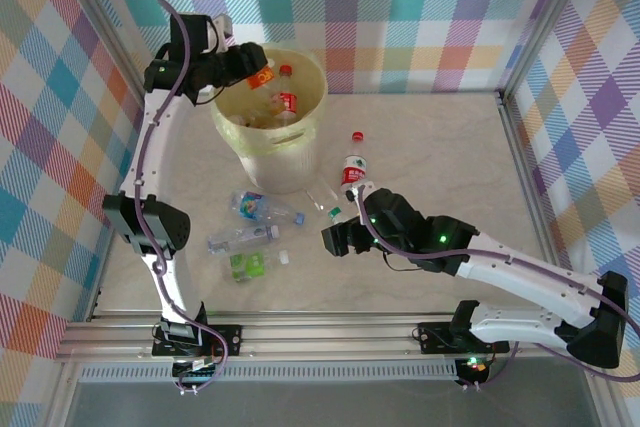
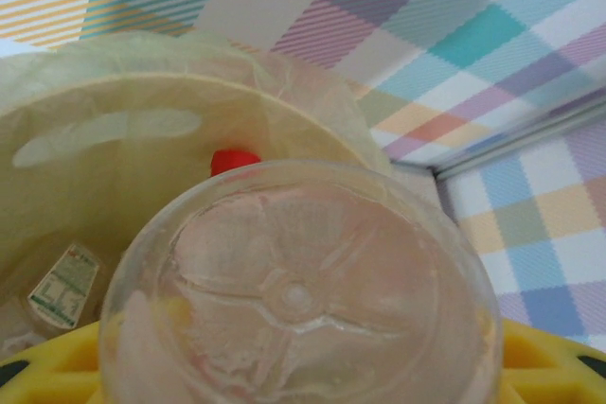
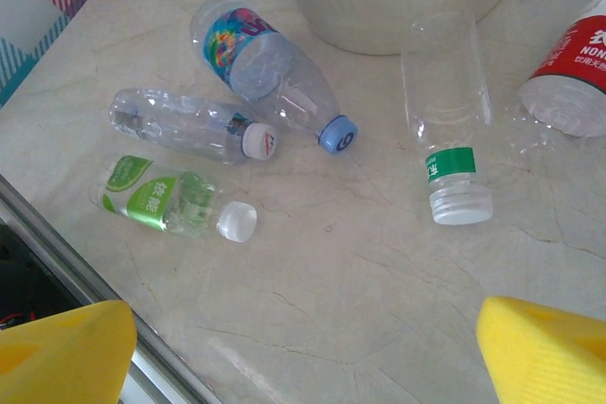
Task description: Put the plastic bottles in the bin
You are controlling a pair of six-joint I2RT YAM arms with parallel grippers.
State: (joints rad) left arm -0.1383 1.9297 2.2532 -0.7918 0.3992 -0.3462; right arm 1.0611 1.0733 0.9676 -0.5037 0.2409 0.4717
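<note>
Right gripper (image 1: 330, 240) hangs wide open and empty, mid-frame, next to about five loose bottles (image 1: 265, 209) on the table (image 1: 430, 147), so I'd say plenty left. Further up, the bin (image 1: 290, 157) already has a few inside. Upper left, left gripper (image 1: 252, 69) is clamped on a bottle (image 2: 298, 300) over the bin's opening.

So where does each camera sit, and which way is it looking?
Top external: above and behind the arms, looking down; both arms show, left gripper over the bin.
Left wrist: on the left arm, facing into the bin past the held bottle; yellow fingers below.
Right wrist: on the right arm, looking down at loose bottles; yellow fingers in bottom corners.
Shared: top and left wrist both show the bin.
</note>
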